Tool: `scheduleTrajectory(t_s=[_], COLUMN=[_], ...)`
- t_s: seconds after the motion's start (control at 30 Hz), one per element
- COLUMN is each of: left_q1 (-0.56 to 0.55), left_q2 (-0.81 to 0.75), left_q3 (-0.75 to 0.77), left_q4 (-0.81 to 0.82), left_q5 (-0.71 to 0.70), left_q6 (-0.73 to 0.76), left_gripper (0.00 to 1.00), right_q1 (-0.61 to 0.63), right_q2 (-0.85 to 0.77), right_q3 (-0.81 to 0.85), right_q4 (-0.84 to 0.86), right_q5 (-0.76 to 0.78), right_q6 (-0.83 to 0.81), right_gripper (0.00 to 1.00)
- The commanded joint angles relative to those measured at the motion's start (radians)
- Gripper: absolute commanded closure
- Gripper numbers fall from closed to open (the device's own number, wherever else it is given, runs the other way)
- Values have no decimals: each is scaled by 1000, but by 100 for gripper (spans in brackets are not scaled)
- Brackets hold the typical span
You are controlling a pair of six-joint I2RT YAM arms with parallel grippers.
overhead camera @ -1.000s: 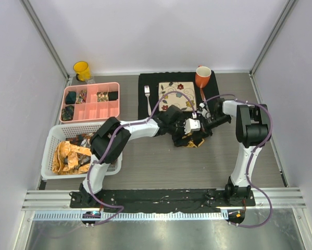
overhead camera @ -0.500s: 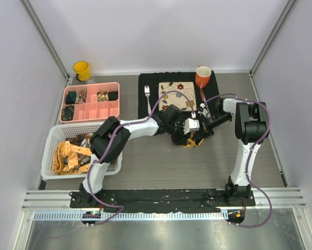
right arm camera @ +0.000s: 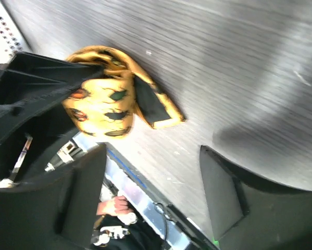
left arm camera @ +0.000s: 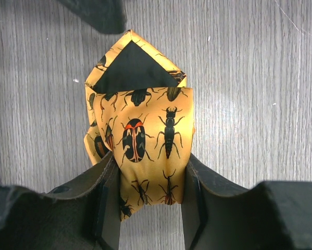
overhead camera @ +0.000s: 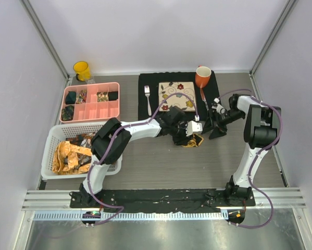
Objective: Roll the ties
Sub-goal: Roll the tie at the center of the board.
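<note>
Fabric fills the middle of the left wrist view: a mustard-yellow necktie (left arm camera: pixel 145 135) printed with dark beetles and wound into a compact roll. Its pointed end is folded over at the top, with black lining showing as a triangle. We see the left gripper (left arm camera: pixel 150 169) clamped on the lower part of this roll, one black finger (left arm camera: pixel 101 203) pressed against each side. Grey wood-grain table (left arm camera: pixel 260 104) lies behind it; we cannot tell whether the roll touches the surface.

In the top view the roll sits just right of centre, just below a black placemat (overhead camera: pixel 143 88). The placemat carries a square floral plate (overhead camera: pixel 177 95), a silver fork (overhead camera: pixel 148 96) and an orange mug (overhead camera: pixel 202 77). The right gripper (overhead camera: pixel 216 130) sits just right of the roll, apart from it. In its own wrist view the fingers (right arm camera: pixel 226 192) are spread wide with only bare table between them, and the roll lies in the upper left of that frame.

At the left of the top view a white plastic basket (overhead camera: pixel 49 153) holds a heap of yellow-orange ties (overhead camera: pixel 67 155), some of them darker. Above it stands a pink compartment tray (overhead camera: pixel 96 110) with small dark bundles in its left and upper cells — we cannot make out what they are. A yellow mug (overhead camera: pixel 82 69) stands at the table's upper left corner.
</note>
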Motion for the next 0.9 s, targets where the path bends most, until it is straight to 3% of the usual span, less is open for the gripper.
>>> scheduleTrajectory(t_s=[0.0, 0.27, 0.4, 0.43, 0.53, 0.73, 0.87], left_q1=[-4, -5, -4, -4, -5, -5, -4], left_q2=[55, 72, 72, 72, 73, 73, 78], left_q3=[-23, -3, -4, -4, -3, -1, 8], left_q4=[-164, -168, -171, -173, -171, -174, -178], left_q5=[-97, -98, -95, -95, -93, -90, -89], left_q6=[35, 35, 40, 38, 38, 40, 35], left_gripper=[80, 80, 79, 79, 79, 78, 78], right_q1=[4, 54, 57, 59, 64, 93, 117], right_q2=[-12, 85, 57, 57, 65, 56, 59], right_q3=[-62, -87, -87, -83, -66, -52, -33], right_q4=[86, 198, 183, 166, 90, -27, -53], right_q5=[33, -126, -231, -261, -313, -351, -351], right_q6=[18, 52, 11, -10, -89, -204, -219], right_gripper=[17, 15, 30, 38, 45, 26, 27])
